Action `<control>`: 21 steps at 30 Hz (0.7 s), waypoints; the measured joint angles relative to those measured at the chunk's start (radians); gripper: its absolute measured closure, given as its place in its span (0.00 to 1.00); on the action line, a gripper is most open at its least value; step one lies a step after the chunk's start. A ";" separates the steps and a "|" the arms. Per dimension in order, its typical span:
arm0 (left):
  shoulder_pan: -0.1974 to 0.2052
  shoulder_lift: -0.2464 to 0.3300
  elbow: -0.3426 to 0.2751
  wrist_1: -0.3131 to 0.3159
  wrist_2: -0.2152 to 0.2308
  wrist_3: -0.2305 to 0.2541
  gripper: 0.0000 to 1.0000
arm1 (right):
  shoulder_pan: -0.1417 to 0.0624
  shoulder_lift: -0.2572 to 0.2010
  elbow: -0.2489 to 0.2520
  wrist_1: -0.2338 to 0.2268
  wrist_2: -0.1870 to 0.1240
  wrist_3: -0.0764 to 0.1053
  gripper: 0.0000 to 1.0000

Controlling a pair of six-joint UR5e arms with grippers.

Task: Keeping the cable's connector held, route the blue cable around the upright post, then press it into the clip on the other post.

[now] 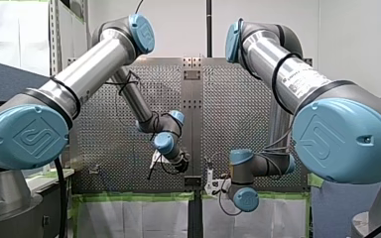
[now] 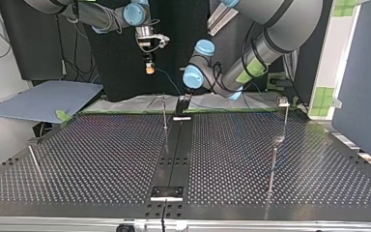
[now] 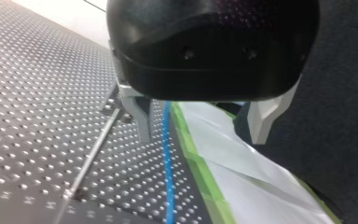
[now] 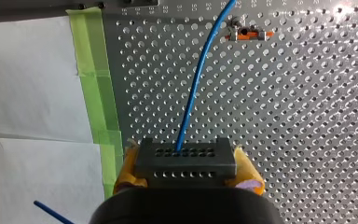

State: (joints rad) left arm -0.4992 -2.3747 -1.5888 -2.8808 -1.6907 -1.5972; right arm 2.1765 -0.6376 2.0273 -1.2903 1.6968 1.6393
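In the right wrist view my right gripper (image 4: 186, 164) is shut, its yellow pads (image 4: 248, 171) squeezing a grey perforated connector (image 4: 185, 158). The blue cable (image 4: 195, 88) leaves the connector and runs ahead over the perforated table. My left gripper (image 3: 203, 139) stands open just above the table, and the blue cable (image 3: 168, 158) passes below the gap, nearer one pale finger (image 3: 141, 116). A thin upright post (image 2: 164, 113) stands beside my left gripper (image 2: 182, 103) at the table's far edge. A clip-topped post (image 2: 283, 103) stands at the top view's right. My right gripper (image 2: 148, 67) hangs above, behind the table.
Green tape (image 3: 200, 168) and white sheeting line the table edge beside the cable. A small orange and metal fitting (image 4: 248, 33) sits on the table ahead of the connector. More thin posts stand at the top view's right (image 2: 272, 166) and left (image 2: 35, 163).
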 joint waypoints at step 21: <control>-0.026 0.005 0.000 0.034 0.093 -0.034 0.00 | 0.012 0.000 -0.007 0.003 -0.070 -0.017 1.00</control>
State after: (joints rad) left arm -0.5252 -2.3693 -1.5888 -2.8468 -1.5979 -1.6315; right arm 2.1883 -0.6376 2.0205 -1.2873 1.6267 1.6220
